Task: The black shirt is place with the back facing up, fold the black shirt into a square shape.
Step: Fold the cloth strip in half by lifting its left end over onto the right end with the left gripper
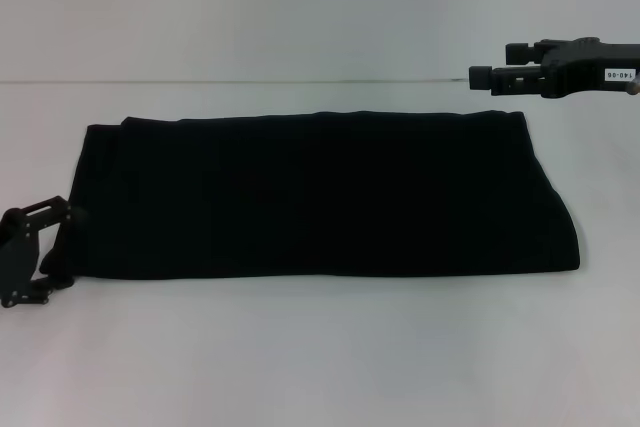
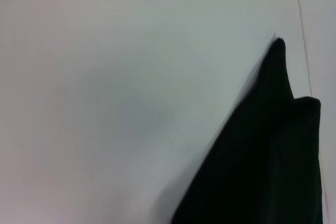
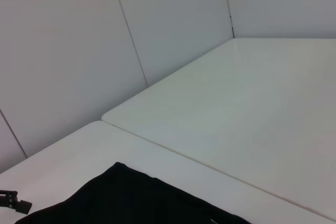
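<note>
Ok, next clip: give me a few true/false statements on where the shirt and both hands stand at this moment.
1. The black shirt lies as a long band across the white table. True.
2. The left hand is at the shirt's left end, near its front corner. True.
3. The right hand is pressing down on the shirt's middle. False: it hangs above the far right corner, apart from the cloth.
4. The shirt is already folded into a square. False: it is much wider than deep.
5. Both sleeves are spread out flat to the sides. False: no sleeve shows; the outline is a plain band.
</note>
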Tool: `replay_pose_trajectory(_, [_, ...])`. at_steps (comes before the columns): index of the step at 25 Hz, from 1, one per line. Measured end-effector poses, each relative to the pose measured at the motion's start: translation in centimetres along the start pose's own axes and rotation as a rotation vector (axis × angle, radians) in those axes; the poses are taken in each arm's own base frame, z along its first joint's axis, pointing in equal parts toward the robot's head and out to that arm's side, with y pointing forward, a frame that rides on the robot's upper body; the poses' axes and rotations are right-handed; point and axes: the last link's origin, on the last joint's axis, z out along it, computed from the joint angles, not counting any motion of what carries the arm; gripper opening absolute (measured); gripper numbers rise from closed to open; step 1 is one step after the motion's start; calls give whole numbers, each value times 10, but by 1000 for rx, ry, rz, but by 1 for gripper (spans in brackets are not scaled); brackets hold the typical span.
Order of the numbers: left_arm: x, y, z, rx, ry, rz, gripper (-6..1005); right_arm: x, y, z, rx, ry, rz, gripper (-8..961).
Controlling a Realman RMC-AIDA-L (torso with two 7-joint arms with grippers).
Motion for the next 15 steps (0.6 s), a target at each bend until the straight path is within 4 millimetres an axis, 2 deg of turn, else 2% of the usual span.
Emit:
replay_pose_trajectory(9, [6, 0, 0, -3, 43, 3, 917, -1, 0, 0, 0, -1, -2, 932])
replay_pose_trajectory(15, [8, 8, 0, -21, 41, 15, 913, -2, 0, 0, 0, -2, -5, 932])
